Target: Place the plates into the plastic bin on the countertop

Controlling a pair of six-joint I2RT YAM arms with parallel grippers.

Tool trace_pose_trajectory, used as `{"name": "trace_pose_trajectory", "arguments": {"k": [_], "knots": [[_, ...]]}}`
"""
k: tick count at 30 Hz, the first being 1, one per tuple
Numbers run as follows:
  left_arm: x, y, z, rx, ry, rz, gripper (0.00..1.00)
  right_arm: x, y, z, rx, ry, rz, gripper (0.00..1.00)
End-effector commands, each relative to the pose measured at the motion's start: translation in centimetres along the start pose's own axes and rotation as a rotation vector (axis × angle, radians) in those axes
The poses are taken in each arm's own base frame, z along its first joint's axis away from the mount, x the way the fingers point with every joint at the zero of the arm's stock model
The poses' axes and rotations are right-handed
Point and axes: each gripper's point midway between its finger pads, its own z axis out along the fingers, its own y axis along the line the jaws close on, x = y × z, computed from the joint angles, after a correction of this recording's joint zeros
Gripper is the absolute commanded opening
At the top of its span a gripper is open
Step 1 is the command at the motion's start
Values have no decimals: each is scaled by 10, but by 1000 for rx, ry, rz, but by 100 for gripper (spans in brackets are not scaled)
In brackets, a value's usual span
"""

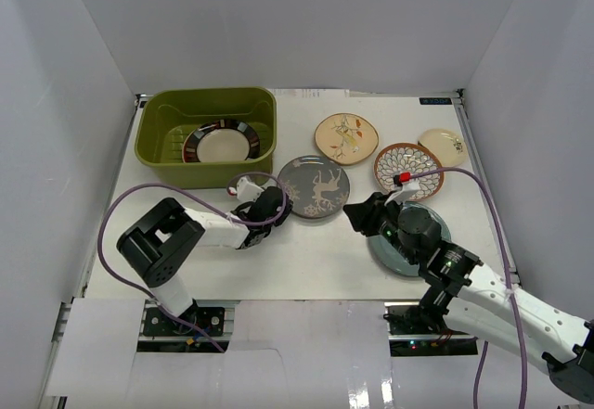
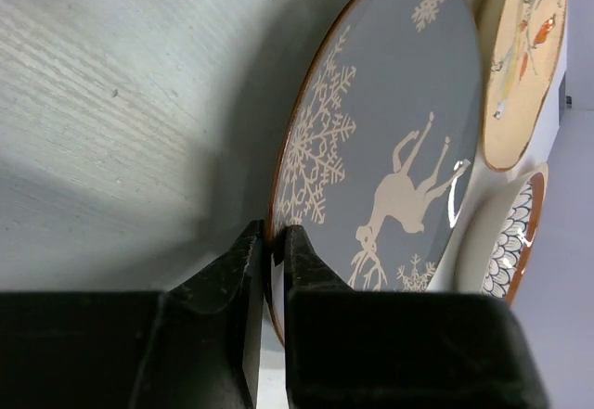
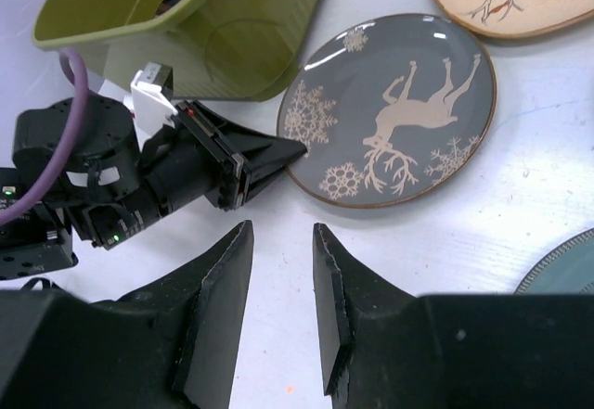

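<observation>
Left gripper [image 2: 272, 259] is pinched onto the rim of the grey plate [image 2: 390, 140], which lies on the countertop [image 1: 306, 251] near the bin [image 1: 153, 149]. Right gripper [image 3: 281, 242] hangs empty, jaws only a narrow gap apart.

The top external camera looked down from above and behind both arm bases, taking in the whole countertop [image 1: 306, 251]. The left wrist camera sat close behind the left claw [image 2: 271, 242], low over the surface, facing forward to the grey plate [image 2: 390, 149] just ahead of the tips. The right wrist camera rode higher behind the right claw [image 3: 281, 235], tilted down. All three views shared that plate. The right wrist view also caught the left claw, ahead of its own tips.
</observation>
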Motion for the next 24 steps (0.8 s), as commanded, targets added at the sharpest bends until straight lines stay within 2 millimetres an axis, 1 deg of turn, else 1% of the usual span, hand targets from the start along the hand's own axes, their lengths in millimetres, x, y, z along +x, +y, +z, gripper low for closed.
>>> {"name": "trace_pose_trajectory", "arguments": {"k": [1, 3, 5, 6, 7, 8, 9, 10, 11, 13, 14, 15, 17, 18, 20, 21, 23, 24], "knots": [[-8, 30, -3, -59, -50, 60, 0, -2, 9, -2, -46, -12, 51, 39], [-12, 33, -8, -56, -59, 85, 0, 0, 10, -4, -56, -3, 60, 39], [-15, 34, -19, -26, -51, 90, 0, -3, 12, -6, -66, -14, 69, 39], [-16, 33, -24, -10, -44, 93, 0, 1, 9, -8, -52, 3, 62, 39], [-20, 19, -34, 50, -40, 86, 0, -2, 9, -9, -49, -1, 61, 39], [-18, 25, -40, 62, -22, 93, 0, -5, 9, -10, -46, -10, 61, 40], [-16, 18, -47, 109, 5, 108, 0, -9, 10, -11, -46, -17, 62, 41], [-20, 5, -61, 167, 11, 92, 0, -12, 11, -12, -48, -23, 62, 42], [-19, 9, -67, 179, 26, 96, 0, -13, 11, -13, -47, -25, 58, 48], [-19, 1, -84, 240, 55, 99, 0, -19, 14, -14, -50, -34, 58, 57], [-27, -15, -101, 315, 52, 80, 0, -19, 13, -14, -45, -32, 52, 65], [-28, -14, -109, 337, 59, 82, 0, -23, 14, -14, -43, -41, 48, 68], [-31, -20, -126, 389, 76, 92, 0, -25, 10, -13, -19, -49, 37, 72], [-40, -36, -145, 465, 66, 68, 0, -28, 8, -13, -9, -59, 36, 73], [-43, -47, -166, 540, 85, 84, 0, -37, 7, -14, 3, -90, 46, 73], [-50, -61, -184, 606, 84, 68, 0, -39, 8, -14, 4, -94, 45, 73], [-51, -75, -204, 680, 116, 68, 0, -48, 7, -15, 16, -115, 44, 73], [-57, -86, -220, 728, 117, 63, 0, -51, 7, -16, 17, -122, 45, 72]]}}
